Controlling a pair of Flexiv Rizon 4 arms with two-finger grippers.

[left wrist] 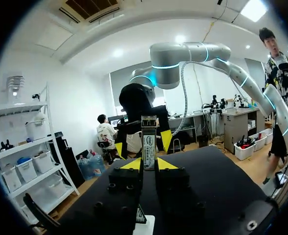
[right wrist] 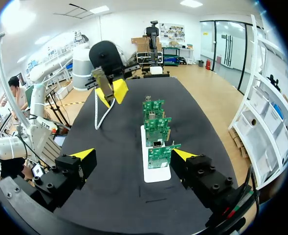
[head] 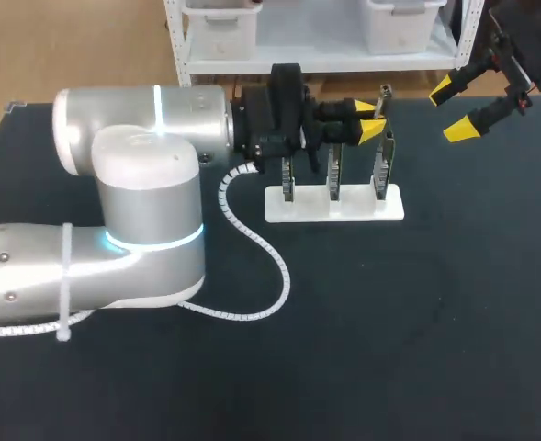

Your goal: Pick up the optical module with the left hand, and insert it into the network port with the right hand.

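Head view: my left arm [head: 132, 211] lies across the table. A white stand [head: 353, 209] of boards [head: 334, 170] sits by the left claw [head: 371, 119]. That claw pinches the optical module [left wrist: 148, 142], which seems to point up. The right claw [head: 454, 108], spread wide, hangs just right of it.

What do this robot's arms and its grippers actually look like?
The left arm and right arm are thick silver-grey tubes with rounded joints and glowing cyan rings. A white spiral cable runs from the left one. The left gripper and right gripper are black blocks with yellow wedge tips.
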